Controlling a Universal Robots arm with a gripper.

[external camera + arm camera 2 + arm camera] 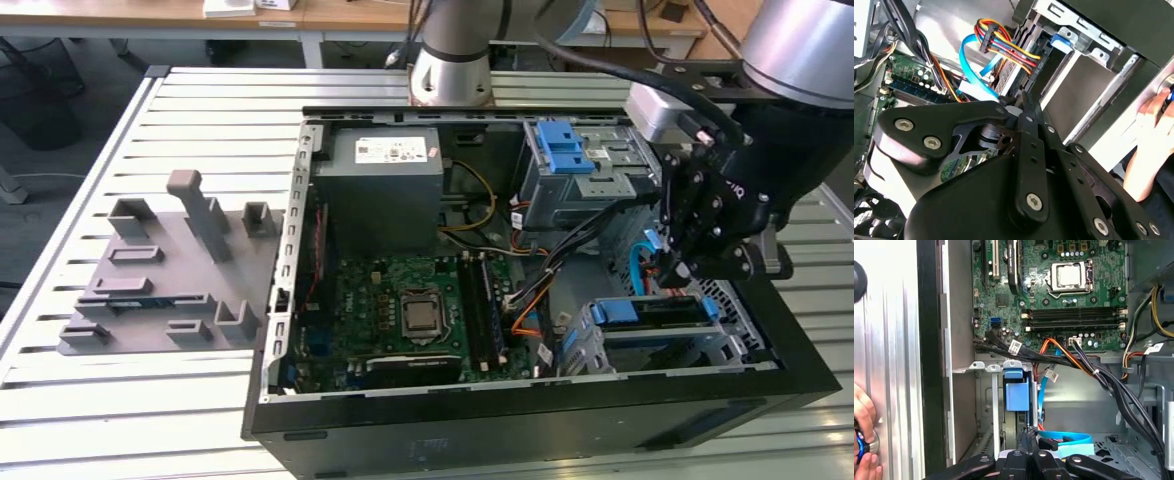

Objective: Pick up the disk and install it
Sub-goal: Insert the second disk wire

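Gripper hovering over the drive cage at the case's corner, disk seated inside.

In the exterior view, the gripper (697, 262) is hanging just above the lower drive cage (747, 340) at the exterior view's right of the open computer case (287, 300), and the disk (667, 310), blue-framed, is standing on edge in that cage directly below the fingertips, its long axis running across the cage. In the second wrist view, the gripper (1021, 107) is showing its fingers pressed together, holding nothing, pointing at the bundle of coloured cables (1004, 47). In the first wrist view, the gripper (1029, 432) is pointing into the cage, with the blue latch (1016, 392) just ahead and a person's hand (864, 440) resting on the table outside the case.
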